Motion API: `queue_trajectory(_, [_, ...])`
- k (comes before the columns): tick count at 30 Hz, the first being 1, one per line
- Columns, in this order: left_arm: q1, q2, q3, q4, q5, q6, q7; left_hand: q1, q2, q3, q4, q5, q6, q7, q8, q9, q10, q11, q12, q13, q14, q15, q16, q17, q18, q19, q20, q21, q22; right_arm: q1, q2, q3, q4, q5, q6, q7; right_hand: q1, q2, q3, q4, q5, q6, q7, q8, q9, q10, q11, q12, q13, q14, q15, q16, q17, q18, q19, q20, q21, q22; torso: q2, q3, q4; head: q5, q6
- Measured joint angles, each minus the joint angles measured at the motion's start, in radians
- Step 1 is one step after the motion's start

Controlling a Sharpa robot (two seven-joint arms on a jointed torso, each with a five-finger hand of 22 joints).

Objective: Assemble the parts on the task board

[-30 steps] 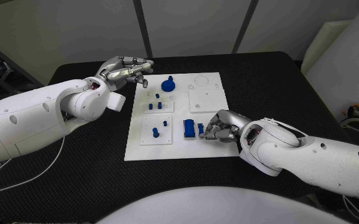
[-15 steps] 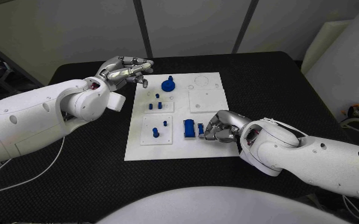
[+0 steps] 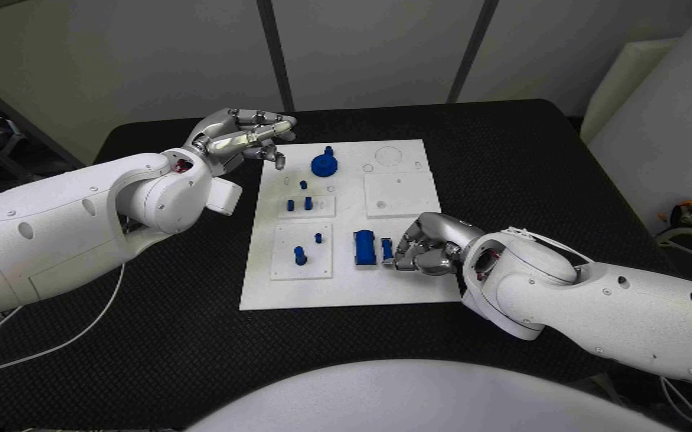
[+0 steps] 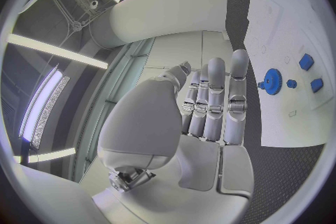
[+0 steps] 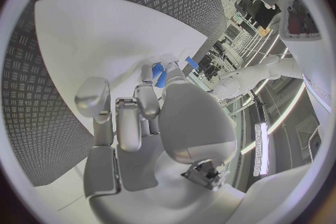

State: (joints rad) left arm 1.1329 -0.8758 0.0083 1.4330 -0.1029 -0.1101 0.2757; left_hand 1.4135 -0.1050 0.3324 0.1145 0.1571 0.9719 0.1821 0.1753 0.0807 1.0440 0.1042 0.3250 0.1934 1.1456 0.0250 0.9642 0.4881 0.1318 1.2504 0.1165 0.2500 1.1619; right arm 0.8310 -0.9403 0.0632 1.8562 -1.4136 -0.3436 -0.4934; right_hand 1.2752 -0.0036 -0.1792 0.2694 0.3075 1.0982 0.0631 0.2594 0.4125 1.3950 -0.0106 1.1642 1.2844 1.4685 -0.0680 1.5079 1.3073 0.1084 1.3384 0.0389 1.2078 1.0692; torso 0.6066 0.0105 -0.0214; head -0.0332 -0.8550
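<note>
The task board (image 3: 340, 287) lies in the middle of the black table (image 3: 548, 152), as before. On it stand the blue gear (image 3: 326, 163), small blue pegs (image 3: 299, 204) and a blue block (image 3: 365, 247). The right hand (image 3: 421, 245) still rests at the board's near right part, fingers curled on a small blue part (image 3: 388, 247) beside the block. The left hand (image 3: 240, 136) stays lifted beside the board's far left corner, fingers curled, holding nothing. Nothing has moved.

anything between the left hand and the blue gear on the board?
Nothing visible. The left hand hovers at the white task board's far left edge, holding nothing; only bare board separates it from the blue gear-shaped part.
</note>
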Motion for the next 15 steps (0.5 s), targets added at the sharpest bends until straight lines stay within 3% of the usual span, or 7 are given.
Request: queue_trajectory(15, [0.000, 0.000, 0.000, 0.000, 0.000, 0.000, 0.000, 0.000, 0.000, 0.000, 0.000, 0.000, 0.000, 0.000, 0.000, 0.000, 0.000, 0.000, 0.000, 0.000, 0.000, 0.000, 0.000, 0.000, 0.000, 0.000, 0.000, 0.000, 0.000, 0.000, 0.000, 0.000, 0.000, 0.000, 0.000, 0.001, 0.000, 0.000, 0.000, 0.000, 0.000, 0.000, 0.000, 0.000, 0.001, 0.000, 0.000, 0.000, 0.000, 0.000, 0.000, 0.000, 0.001, 0.000, 0.000, 0.000, 0.000, 0.000, 0.000, 0.0000, 0.0000, 0.000, 0.000])
